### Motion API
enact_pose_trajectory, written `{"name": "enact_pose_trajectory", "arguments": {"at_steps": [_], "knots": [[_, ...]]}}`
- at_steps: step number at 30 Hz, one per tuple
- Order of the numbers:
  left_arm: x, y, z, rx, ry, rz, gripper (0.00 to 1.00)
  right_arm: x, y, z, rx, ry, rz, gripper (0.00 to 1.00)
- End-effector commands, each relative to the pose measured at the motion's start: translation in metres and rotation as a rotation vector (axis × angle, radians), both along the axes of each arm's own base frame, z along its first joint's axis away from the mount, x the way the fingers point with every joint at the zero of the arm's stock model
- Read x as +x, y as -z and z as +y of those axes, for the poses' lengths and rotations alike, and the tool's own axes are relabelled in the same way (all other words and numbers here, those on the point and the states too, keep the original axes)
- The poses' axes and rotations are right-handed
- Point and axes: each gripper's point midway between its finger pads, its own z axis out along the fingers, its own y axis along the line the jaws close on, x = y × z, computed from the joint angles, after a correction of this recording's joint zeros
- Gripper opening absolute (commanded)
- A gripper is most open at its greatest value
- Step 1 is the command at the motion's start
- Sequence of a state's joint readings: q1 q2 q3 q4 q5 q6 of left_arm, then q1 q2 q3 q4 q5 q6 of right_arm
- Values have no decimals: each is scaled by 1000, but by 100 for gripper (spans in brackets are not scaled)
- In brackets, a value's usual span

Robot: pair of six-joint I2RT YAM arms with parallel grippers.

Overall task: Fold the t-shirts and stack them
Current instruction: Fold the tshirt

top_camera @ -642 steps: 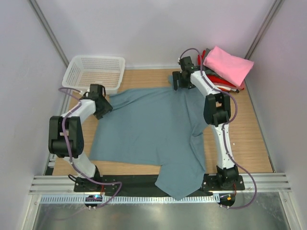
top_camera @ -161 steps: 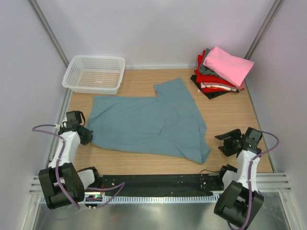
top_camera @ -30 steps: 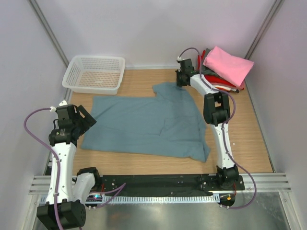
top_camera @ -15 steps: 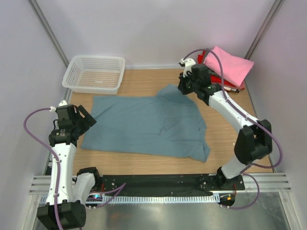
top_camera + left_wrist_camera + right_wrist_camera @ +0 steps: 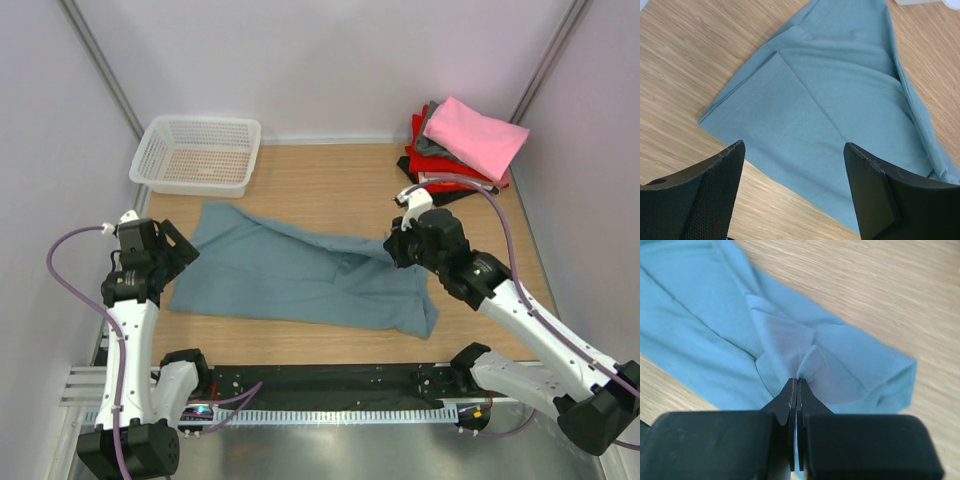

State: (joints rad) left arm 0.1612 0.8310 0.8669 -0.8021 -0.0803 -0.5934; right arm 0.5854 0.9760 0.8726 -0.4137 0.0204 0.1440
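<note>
R gripper (image 5: 795, 383) pinched tight on a raised fold of the teal t-shirt (image 5: 280, 280), just right of centre in top view, cloth bunched at the tips. L gripper (image 5: 794, 147) spread wide, nothing in it, above the shirt's left edge at frame left. Shirt lies across mid table (image 5: 330, 185). Upper right: folded stack (image 5: 462, 150), pink on top. Upper left: basket (image 5: 197, 155).

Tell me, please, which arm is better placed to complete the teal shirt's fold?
Right: the right gripper is shut on a pinch of the teal shirt; the left gripper hangs open above it.
</note>
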Motion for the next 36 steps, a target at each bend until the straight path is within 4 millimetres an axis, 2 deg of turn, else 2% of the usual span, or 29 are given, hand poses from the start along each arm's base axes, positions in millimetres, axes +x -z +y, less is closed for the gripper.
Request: {"name": "enact_pose_trajectory", "arguments": {"at_steps": [1,3,5,8,9,12,13,14,15,16,19,21,22,23,25,32,36], "knots": [[4,-10,8,29,-42,-30,80,-6,-1,-36,-38,224,15,1],[8,-6,10,15,-67,-21,80,-6,-8,-54,-37,345,14,1],[15,-2,6,-37,-90,-26,77,-13,-6,-57,-28,349,31,1],[37,12,-3,-74,-91,-25,72,-21,2,-62,-19,384,70,1],[49,18,-6,-74,-86,-4,71,-25,7,-79,-53,467,86,1],[74,19,-31,-30,-25,4,71,-35,1,-114,-66,657,70,1],[82,27,-46,-11,18,30,71,-38,-1,-118,-21,710,69,1],[89,29,-52,-1,25,34,71,-41,-7,-125,5,752,50,1],[101,23,-60,11,39,6,71,-44,-8,-132,4,784,45,1],[109,35,-64,21,43,39,71,-44,-12,-135,18,811,37,1],[137,40,-74,45,52,50,71,-51,-16,-149,-11,873,33,1],[152,43,-78,89,64,56,70,-52,-20,-149,1,865,26,1],[165,36,-81,97,67,37,70,-52,-17,-146,4,845,32,1],[172,54,-84,110,76,82,69,-52,-15,-145,2,833,32,1],[186,67,-94,119,102,111,67,-51,-12,-140,11,809,41,1],[212,81,-135,146,169,113,64,-51,-10,-135,7,777,50,1],[225,88,-143,185,172,119,62,-51,-9,-133,12,764,52,1]]}}
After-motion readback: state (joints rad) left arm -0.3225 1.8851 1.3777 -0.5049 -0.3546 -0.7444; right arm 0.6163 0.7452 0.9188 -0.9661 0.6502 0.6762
